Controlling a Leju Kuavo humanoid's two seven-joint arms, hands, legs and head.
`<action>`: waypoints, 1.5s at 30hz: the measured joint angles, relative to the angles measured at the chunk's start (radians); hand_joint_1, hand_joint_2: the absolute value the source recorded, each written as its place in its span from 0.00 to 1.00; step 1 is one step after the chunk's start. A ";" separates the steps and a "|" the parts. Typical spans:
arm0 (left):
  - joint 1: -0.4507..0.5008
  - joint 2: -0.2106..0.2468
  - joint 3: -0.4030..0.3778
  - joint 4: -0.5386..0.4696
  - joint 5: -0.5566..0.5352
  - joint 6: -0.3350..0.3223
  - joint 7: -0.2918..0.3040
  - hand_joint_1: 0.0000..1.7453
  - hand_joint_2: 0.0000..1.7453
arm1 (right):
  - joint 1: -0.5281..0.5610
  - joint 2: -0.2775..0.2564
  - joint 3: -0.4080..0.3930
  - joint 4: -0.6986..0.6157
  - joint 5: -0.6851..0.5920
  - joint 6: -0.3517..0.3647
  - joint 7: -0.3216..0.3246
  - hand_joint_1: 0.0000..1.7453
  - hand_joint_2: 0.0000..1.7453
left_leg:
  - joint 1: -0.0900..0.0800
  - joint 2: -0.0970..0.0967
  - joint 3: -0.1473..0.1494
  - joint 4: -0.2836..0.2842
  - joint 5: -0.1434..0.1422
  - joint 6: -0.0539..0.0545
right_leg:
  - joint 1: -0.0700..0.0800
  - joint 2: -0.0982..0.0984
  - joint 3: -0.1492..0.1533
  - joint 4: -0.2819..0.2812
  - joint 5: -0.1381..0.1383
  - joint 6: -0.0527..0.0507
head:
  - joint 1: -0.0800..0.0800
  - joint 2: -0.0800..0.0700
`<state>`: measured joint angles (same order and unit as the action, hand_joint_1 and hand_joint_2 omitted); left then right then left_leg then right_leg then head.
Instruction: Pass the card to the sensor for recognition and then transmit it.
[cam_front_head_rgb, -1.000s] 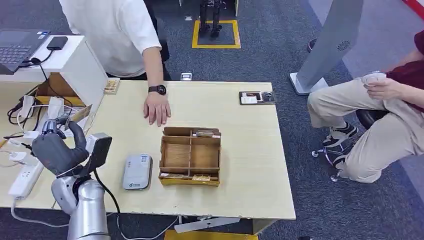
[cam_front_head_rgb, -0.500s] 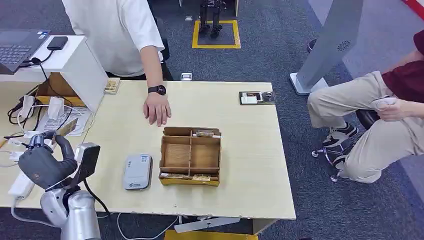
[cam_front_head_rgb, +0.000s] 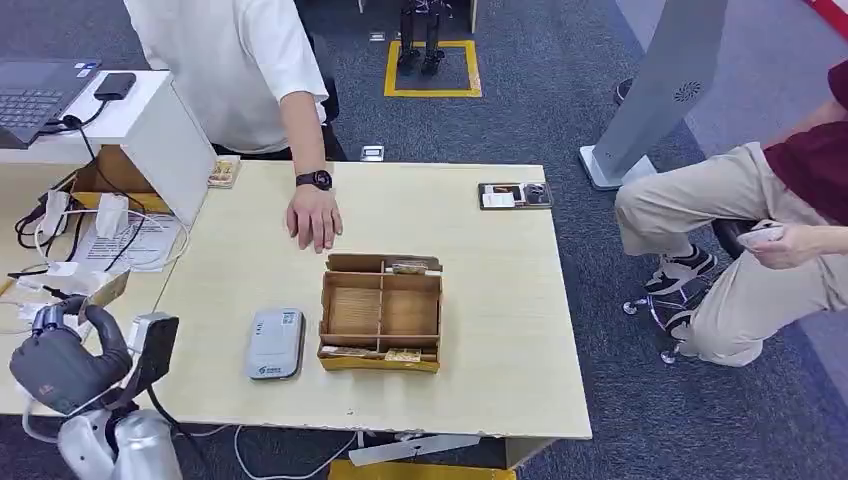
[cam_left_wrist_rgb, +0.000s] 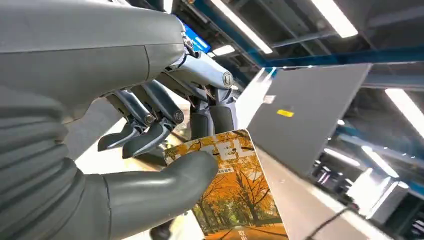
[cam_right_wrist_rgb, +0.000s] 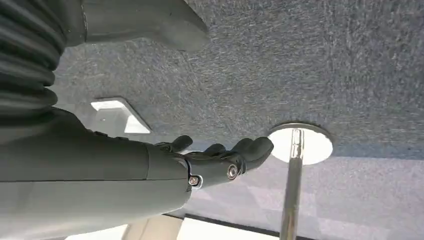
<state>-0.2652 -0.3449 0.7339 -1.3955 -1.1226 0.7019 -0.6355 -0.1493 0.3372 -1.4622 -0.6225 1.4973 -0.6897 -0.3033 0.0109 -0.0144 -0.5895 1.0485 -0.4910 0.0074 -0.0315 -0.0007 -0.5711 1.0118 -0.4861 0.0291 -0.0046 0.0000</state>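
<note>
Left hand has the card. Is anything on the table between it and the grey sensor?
Nothing visible. The left hand holds the card off the table's left edge; bare tabletop separates it from the sensor. The wooden box sits beyond the sensor.

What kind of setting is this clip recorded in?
Probably an office or lab mock-up of a check-in desk: grey carpet, a pale wooden table with a grey card reader, and an open laptop on a side counter.

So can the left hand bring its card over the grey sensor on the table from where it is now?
Probably yes. The left hand holds the card off the table's near left corner, and the grey sensor lies flat with bare tabletop between them. The wooden tray sits on the sensor's far side.
</note>
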 joint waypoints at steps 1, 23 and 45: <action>0.002 0.000 0.008 0.004 -0.007 0.000 0.001 1.00 1.00 | 0.000 0.000 -0.004 -0.001 0.000 0.000 0.000 0.00 1.00 | 0.000 0.000 0.000 0.000 0.000 0.000 | 0.000 0.000 0.000 0.000 0.000 0.000 | 0.000 0.000; 0.051 0.003 0.029 0.092 -0.078 0.000 0.139 1.00 1.00 | 0.000 0.000 -0.053 -0.008 -0.019 0.000 -0.011 0.00 1.00 | 0.000 0.000 0.000 0.000 0.000 0.000 | 0.000 0.000 0.000 0.000 0.000 0.000 | 0.000 0.000; 0.067 0.010 -0.046 0.162 -0.033 0.000 0.161 1.00 1.00 | -0.001 0.000 -0.073 -0.011 -0.022 0.000 -0.014 0.00 1.00 | 0.000 0.000 0.000 0.000 0.000 0.000 | 0.000 0.000 0.000 0.000 0.000 0.000 | 0.000 0.000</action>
<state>-0.1981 -0.3349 0.6878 -1.2337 -1.1555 0.7019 -0.4749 -0.1499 0.3368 -1.5350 -0.6332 1.4752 -0.6897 -0.3170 0.0110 -0.0146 -0.5898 1.0485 -0.4910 0.0074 -0.0314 -0.0011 -0.5710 1.0118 -0.4861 0.0291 -0.0046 0.0000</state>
